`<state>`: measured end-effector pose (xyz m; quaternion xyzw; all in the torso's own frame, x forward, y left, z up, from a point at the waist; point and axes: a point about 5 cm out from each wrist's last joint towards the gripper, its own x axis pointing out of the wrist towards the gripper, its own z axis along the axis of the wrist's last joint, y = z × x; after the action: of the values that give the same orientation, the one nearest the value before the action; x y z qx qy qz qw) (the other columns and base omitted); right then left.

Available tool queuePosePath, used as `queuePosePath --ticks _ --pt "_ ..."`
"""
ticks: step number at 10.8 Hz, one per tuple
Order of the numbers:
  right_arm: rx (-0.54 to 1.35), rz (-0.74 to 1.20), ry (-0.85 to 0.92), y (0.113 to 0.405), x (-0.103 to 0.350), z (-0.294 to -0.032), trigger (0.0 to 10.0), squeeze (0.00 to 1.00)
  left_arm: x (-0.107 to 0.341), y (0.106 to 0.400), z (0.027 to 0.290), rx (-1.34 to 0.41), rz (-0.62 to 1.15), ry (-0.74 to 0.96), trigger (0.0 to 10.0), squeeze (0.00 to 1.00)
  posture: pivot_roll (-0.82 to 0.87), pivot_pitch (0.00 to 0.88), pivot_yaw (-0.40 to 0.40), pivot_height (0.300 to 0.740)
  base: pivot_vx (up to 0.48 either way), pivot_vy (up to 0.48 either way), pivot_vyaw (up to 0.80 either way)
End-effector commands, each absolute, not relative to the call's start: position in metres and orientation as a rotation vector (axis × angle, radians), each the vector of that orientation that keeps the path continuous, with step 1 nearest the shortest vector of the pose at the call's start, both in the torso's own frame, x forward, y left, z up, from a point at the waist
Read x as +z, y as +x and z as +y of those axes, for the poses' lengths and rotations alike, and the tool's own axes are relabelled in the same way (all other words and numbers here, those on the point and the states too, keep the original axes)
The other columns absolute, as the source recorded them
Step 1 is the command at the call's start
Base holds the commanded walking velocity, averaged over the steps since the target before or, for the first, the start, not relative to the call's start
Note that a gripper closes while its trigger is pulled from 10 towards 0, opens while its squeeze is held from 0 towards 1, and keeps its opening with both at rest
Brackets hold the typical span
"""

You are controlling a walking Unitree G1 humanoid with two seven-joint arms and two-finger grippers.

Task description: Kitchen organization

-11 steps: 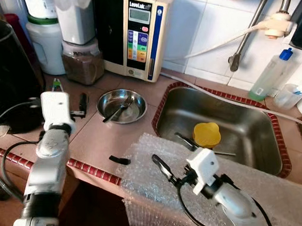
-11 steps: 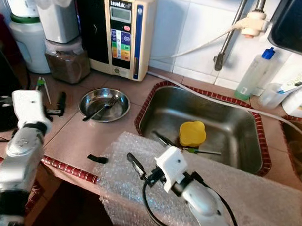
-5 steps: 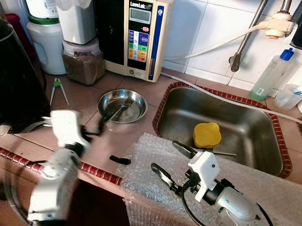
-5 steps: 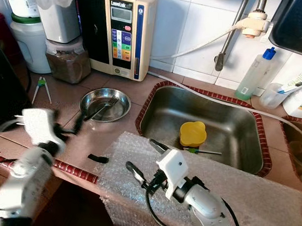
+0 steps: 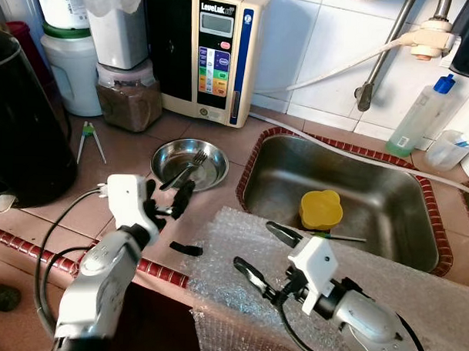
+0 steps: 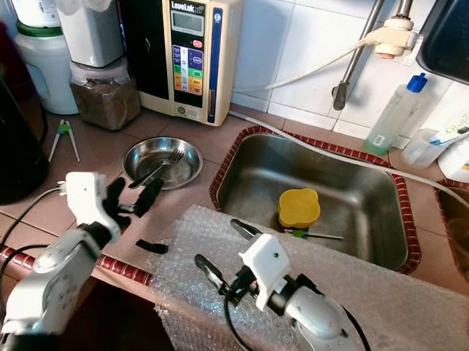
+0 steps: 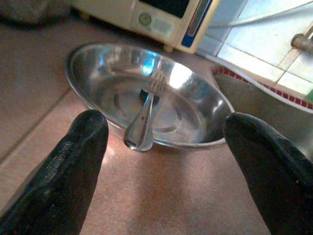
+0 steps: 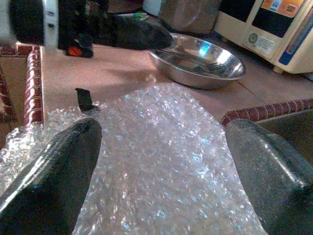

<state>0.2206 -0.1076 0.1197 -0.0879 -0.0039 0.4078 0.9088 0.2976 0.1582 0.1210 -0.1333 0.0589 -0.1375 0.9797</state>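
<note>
Left gripper point(image 5: 169, 203) has swung in from the left side of the counter point(image 5: 212, 140) over the last 1 s and now sits low, just in front of the steel bowl point(image 5: 189, 165), fingers spread wide, holding nothing. The fork point(image 7: 146, 110) lies in the bowl, handle hanging over the near rim, lined up between the 2 fingers. Looks like a fork or bowl grab is next, not yet started. Right gripper point(image 5: 263, 251) has barely moved, hovering over the bubble wrap point(image 5: 239, 260) beside the sink point(image 5: 338, 191), fingers apart, empty. Small black piece point(image 5: 185, 248) lies by the wrap edge.
</note>
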Motion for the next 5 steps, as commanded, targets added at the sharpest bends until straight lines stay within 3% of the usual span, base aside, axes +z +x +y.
queuePosePath --ticks 1,5 --pt "0.849 -0.006 -0.198 0.222 0.121 -0.107 10.0 0.0 0.117 0.3 0.155 -0.281 0.139 -0.296 10.0 0.0 0.17 0.0 -0.051 0.74 0.0 0.0 0.0" --pt "0.865 -0.019 -0.202 0.223 0.123 -0.104 10.0 0.0 0.114 0.32 0.156 -0.165 0.098 -0.412 10.0 0.0 0.15 0.0 -0.052 0.74 0.0 0.0 0.0"
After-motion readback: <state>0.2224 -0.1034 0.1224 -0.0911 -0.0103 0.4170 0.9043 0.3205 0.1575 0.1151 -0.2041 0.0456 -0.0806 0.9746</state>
